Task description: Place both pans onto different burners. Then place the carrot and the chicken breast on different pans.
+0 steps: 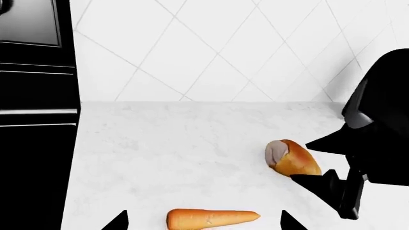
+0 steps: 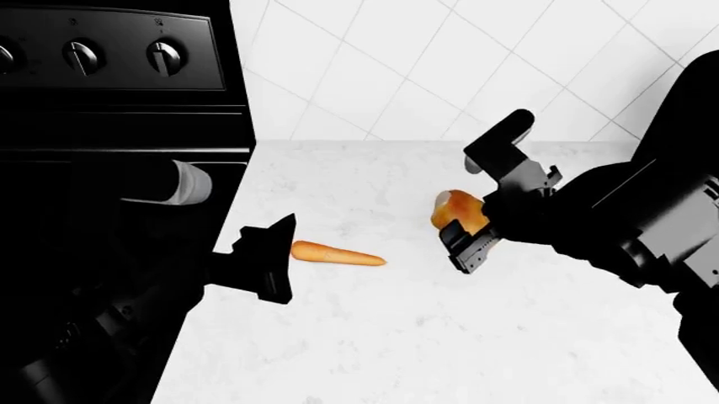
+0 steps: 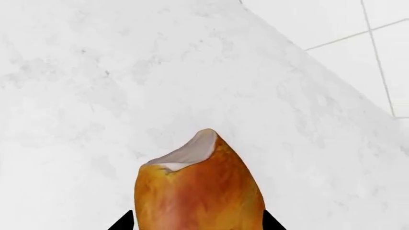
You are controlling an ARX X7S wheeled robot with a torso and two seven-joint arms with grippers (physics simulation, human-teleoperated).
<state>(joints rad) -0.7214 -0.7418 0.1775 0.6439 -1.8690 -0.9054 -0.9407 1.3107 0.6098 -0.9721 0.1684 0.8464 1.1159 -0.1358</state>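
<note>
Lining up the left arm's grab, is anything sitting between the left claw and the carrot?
Nothing visible. The carrot lies on bare white countertop just ahead of the left claw. The chicken breast is off to the side at the right claw, apart from that path.

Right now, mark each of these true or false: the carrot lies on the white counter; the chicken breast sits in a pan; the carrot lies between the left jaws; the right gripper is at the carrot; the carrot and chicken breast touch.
1. The carrot lies on the white counter. True.
2. The chicken breast sits in a pan. False: no pan shows in any view; it is at the counter, at the right gripper.
3. The carrot lies between the left jaws. True: the left wrist view shows it between the two tips of the left gripper.
4. The right gripper is at the carrot. False: it is at the chicken breast.
5. The carrot and chicken breast touch. False: bare counter separates them.
</note>
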